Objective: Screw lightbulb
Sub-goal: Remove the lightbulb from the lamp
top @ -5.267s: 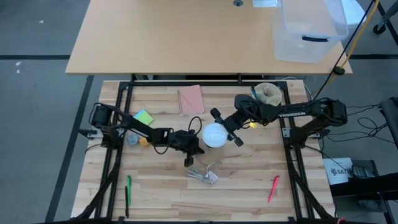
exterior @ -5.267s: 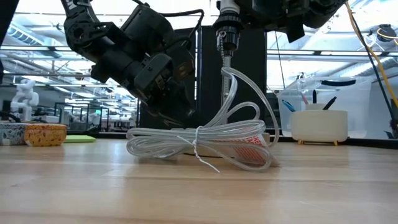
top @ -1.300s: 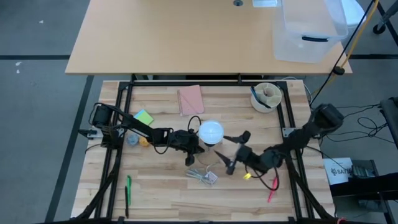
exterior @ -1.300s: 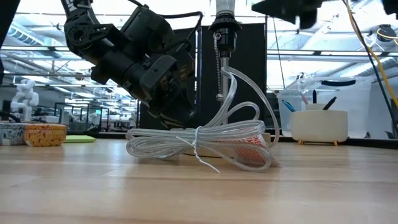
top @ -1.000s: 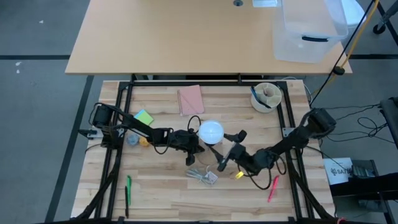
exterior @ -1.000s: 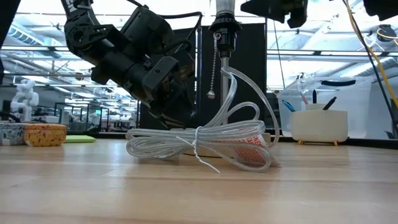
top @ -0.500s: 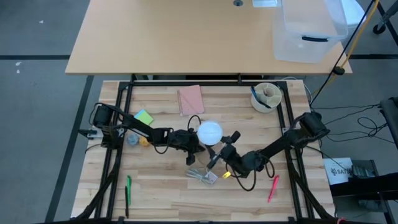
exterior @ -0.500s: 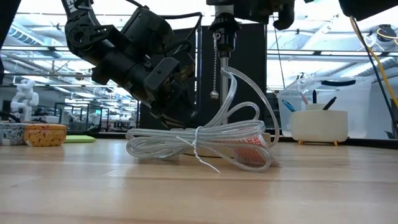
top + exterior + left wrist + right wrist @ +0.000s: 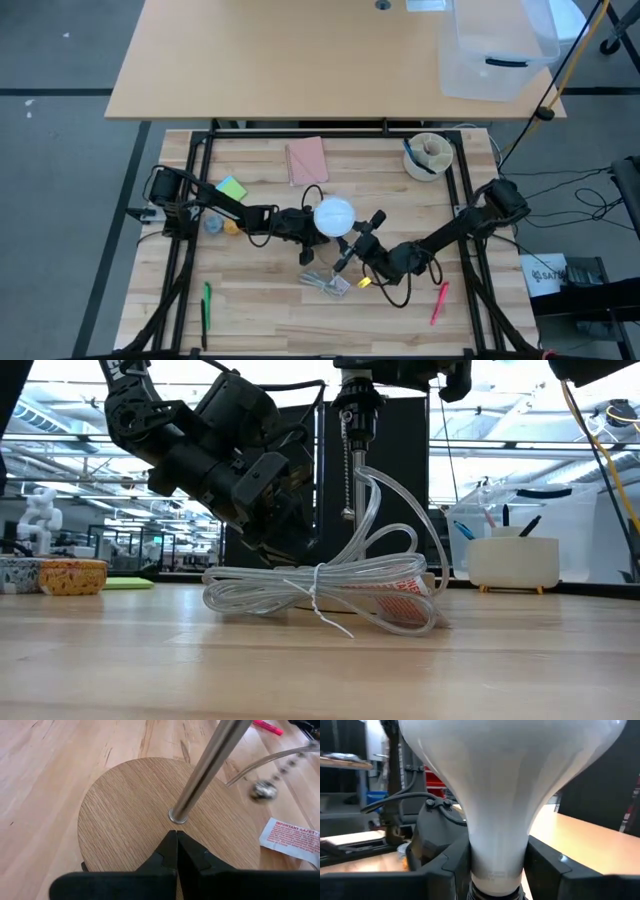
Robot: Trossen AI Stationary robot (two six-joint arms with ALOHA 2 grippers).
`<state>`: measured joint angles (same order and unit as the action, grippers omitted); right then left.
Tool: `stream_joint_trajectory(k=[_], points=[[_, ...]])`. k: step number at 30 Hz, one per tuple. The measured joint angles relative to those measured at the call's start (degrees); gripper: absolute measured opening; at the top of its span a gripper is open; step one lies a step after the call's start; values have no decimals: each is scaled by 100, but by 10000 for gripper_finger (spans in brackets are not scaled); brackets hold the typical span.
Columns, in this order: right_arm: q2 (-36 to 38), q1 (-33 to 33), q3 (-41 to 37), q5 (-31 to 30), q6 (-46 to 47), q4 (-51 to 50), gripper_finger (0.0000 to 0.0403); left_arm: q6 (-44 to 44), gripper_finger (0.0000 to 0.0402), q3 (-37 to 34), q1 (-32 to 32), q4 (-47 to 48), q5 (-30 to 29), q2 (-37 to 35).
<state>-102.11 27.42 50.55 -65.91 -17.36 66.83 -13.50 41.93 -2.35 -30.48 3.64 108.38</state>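
A: Tool on the right arm (image 9: 495, 865), what's its state?

B: Partly open, one dark finger (image 9: 445, 862) on each side of the narrow neck of the white mushroom-shaped lightbulb (image 9: 505, 785). Whether the fingers press the neck or only stand beside it, I cannot tell.

A: And the bulb itself?

B: Mid-bench in the high view, white dome (image 9: 334, 216) up, just left of the right tool (image 9: 358, 243). It sits atop the lamp's dark socket.

A: The left tool?

B: Left tool (image 9: 176, 851) is shut, fingertips together on the round wooden disc (image 9: 125, 825) just near the shiny metal rod (image 9: 207, 767) rising from it. A bead chain with a metal knob (image 9: 262, 791) hangs right of the rod.

A: Farther out?

B: A coiled clear power cord (image 9: 330, 585) on the wooden bench (image 9: 320, 660), and a cream cup of pens (image 9: 431, 154) at far right.
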Motion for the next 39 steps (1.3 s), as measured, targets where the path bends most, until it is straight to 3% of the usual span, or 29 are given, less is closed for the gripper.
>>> stream_joint_trajectory(k=[6,9,17,33,39], points=[[497,-94,-476,658,641,-539,137,3,0,2,0,-3,17,0],[837,-213,-849,1277,823,-645,137,4,0,2,0,-7,17,0],[1556,-981,-1400,3680,1155,-1250,137,4,0,2,-2,-4,33,0],[1583,-2971,-1402,9023,1231,-1449,142,-9,0,2,0,28,148,-1],[1574,-3253,-1404,9401,1461,-1399,155,-63,0,2,4,28,158,0]])
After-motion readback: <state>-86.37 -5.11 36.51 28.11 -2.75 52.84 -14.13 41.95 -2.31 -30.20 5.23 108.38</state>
